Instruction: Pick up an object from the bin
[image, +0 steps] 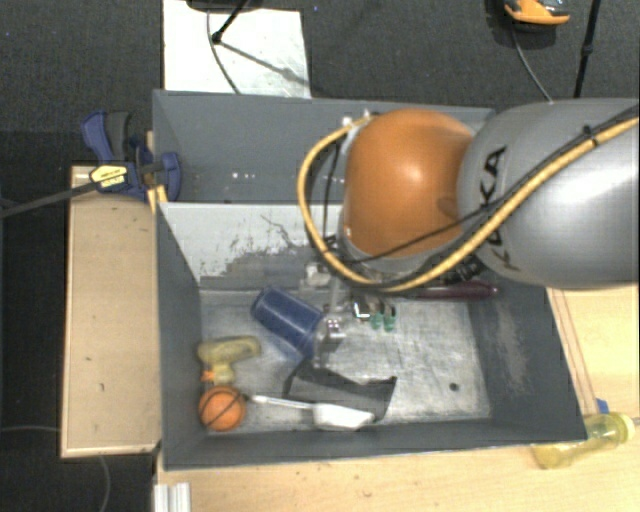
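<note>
My gripper (333, 322) hangs below the orange wrist cover over the middle of the bin floor. It is right beside the open end of a blue cup (286, 317) that lies on its side to its left. Just below the gripper lies a black, flat, bent piece (338, 389), and a white spoon-like scoop (322, 411) rests along that piece's lower edge. I cannot see whether anything is in the gripper's grasp.
An orange ball (222, 408) sits in the lower left corner, with a yellowish-green toy (228, 350) above it. A dark red stick-like thing (456, 292) lies by the back wall, under the arm. The arm covers the bin's right back part.
</note>
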